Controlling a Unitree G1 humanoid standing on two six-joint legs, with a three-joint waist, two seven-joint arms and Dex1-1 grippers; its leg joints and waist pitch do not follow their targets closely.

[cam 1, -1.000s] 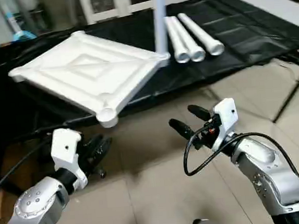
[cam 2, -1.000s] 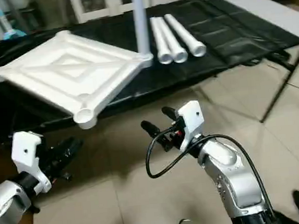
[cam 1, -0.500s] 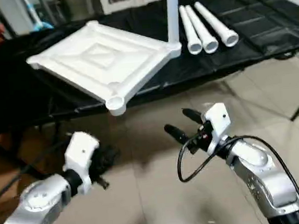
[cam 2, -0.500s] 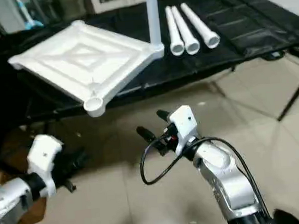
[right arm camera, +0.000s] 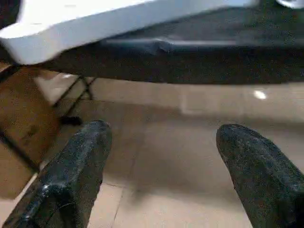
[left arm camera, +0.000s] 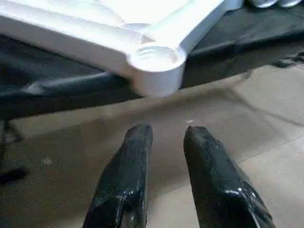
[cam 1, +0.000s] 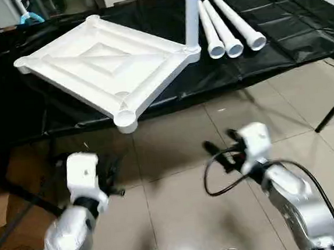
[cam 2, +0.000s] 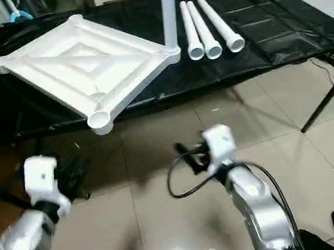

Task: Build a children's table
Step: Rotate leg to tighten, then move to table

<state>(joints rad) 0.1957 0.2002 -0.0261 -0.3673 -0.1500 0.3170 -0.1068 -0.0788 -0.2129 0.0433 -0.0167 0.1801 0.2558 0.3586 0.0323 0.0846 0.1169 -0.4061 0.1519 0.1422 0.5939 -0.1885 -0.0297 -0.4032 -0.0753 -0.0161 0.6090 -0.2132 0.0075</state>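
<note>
Left wrist view: the left gripper (left arm camera: 164,135) shows two black fingers (left arm camera: 135,156) parted by a narrow gap, nothing between them, aimed at the near corner socket (left arm camera: 156,59) of the tabletop (left arm camera: 95,23). Right wrist view: the right gripper (right arm camera: 161,147) has its fingers wide apart and empty, with the tabletop's underside edge and the black-covered workbench (right arm camera: 199,61) above them.

Head views: both grippers hang low over the tiled floor (cam 1: 175,153), well apart from the parts. The tabletop lies ribbed side up on the workbench, its near corner overhanging the edge. One leg (cam 1: 191,12) stands upright in the right-hand corner socket; three loose legs (cam 1: 228,23) lie side by side just to its right on the black cover.

Step in hand, as a judgement: one leg of four is fitted and the arms are between actions. The next move calls for reaching up and to the far right for a loose leg, closing on it, turning it upright and pressing its end into an empty socket.

The left wrist view alone shows the socket's ringed bore; the head views alone show the fitted leg, its top cut off, and the loose legs in full
</note>
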